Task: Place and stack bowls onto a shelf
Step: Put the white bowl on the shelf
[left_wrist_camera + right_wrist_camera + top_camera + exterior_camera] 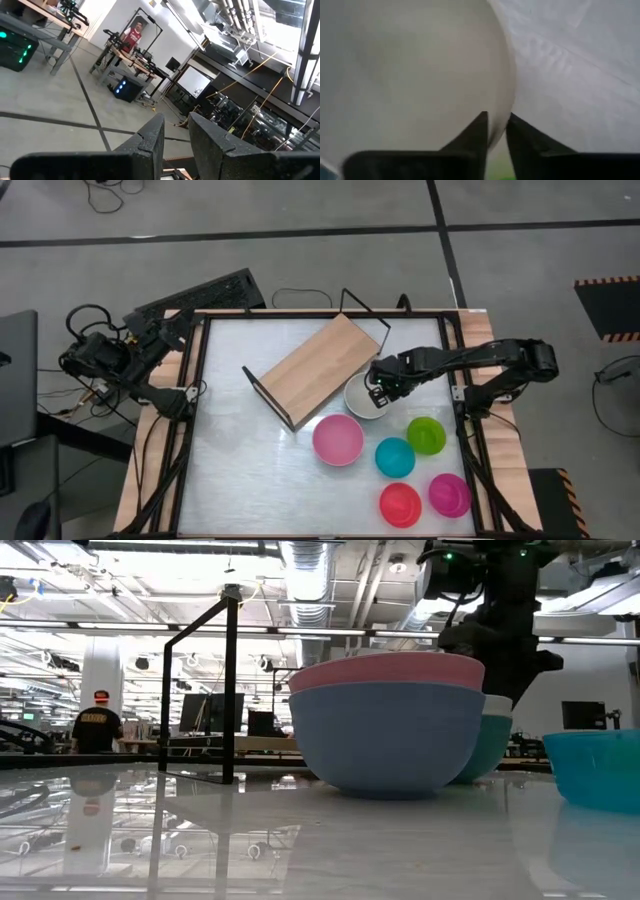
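Note:
The shelf [322,367], a light wooden board with black wire ends, stands slantwise at the table's middle. A white bowl [358,400] sits at its near right corner and fills the right wrist view [405,70]. My right gripper [381,389] is over the bowl's right side, shut on its rim. A large pink bowl [338,440], a teal bowl [395,457], a green bowl [426,435], a red bowl [400,504] and a magenta bowl [449,494] rest on their bases on the near right of the table. My left gripper [176,131] is off the table's left edge, empty, its fingers a narrow gap apart. My right gripper holds the white bowl by its rim [501,117], on the bowl's right side. The rim is pinched with one finger [477,135] inside the bowl and one finger [522,137] outside. The fingers come from above. I cannot tell whether the bowl is off the table.
In the low view the pink bowl [385,670] sits in a blue-grey one [385,740], with the teal bowl [595,768] at the right. The table's left half [240,460] holds nothing but the shelf's end. A computer case lies beyond the far left corner.

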